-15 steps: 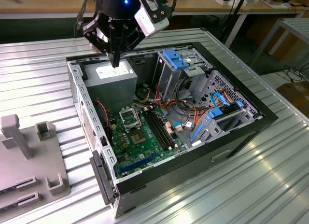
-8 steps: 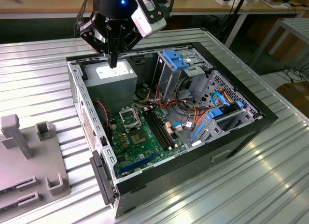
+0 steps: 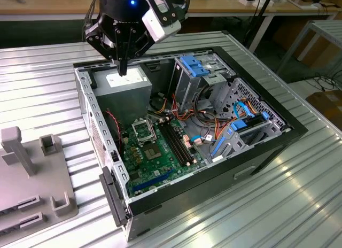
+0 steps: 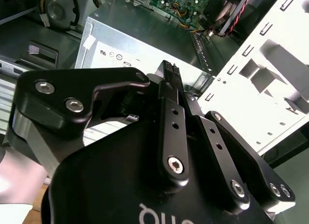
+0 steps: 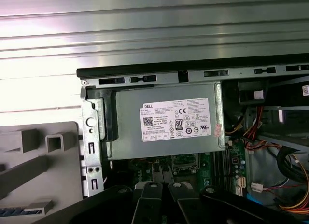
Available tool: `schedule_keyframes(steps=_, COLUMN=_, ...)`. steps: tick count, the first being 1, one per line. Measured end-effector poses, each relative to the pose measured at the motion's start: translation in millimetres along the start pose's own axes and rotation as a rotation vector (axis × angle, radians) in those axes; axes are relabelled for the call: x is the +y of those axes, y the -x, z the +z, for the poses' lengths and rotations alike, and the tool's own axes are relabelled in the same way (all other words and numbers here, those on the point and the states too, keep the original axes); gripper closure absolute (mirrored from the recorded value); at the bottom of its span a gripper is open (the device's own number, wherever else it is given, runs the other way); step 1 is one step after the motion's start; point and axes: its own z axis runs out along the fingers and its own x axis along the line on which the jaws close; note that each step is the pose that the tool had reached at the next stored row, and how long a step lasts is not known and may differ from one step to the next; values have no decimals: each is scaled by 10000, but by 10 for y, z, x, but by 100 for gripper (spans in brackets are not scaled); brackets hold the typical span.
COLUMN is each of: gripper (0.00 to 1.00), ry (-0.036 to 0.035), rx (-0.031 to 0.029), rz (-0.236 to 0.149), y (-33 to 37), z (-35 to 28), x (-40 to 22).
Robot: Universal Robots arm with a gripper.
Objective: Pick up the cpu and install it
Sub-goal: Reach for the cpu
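Tool (image 3: 122,69) hangs over the far end of an open computer case (image 3: 291,131), which rests with its open side up on a ribbed metal bench (image 3: 37,82). The two fingers point straight down and are closed together to a single narrow tip; the second wrist view shows the tool (image 4: 169,72) with its black finger links converging in the same way. The tip stands above the white-labelled face of the grey power supply (image 3: 120,87), and whether it touches that face cannot be told. Nearer in the exterior view, past the power supply, the green motherboard (image 3: 160,165) lies flat in the case floor. The silver-framed square socket (image 3: 143,131) sits on this board just beside the power supply, well apart from the tool. A grey square chip (image 3: 153,153) is fixed to the board just nearer than the socket, and black memory slots (image 3: 175,142) run alongside both towards the exterior view's right. The cpu cannot be located with certainty: the middle of the socket is too small and dark to tell whether the part sits in it. A grey fixture (image 3: 32,178) with upright posts and slots rests on the bench at the exterior view's left, just beside the case. Blue drive brackets (image 3: 193,65) stand at the far side of the case.
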Motion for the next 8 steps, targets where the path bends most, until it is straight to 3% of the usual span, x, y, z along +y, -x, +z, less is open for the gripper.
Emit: schedule_keyframes(steps=8, gripper=89, ry=-1, rx=22, rz=1, y=-51, z=4, x=-4)
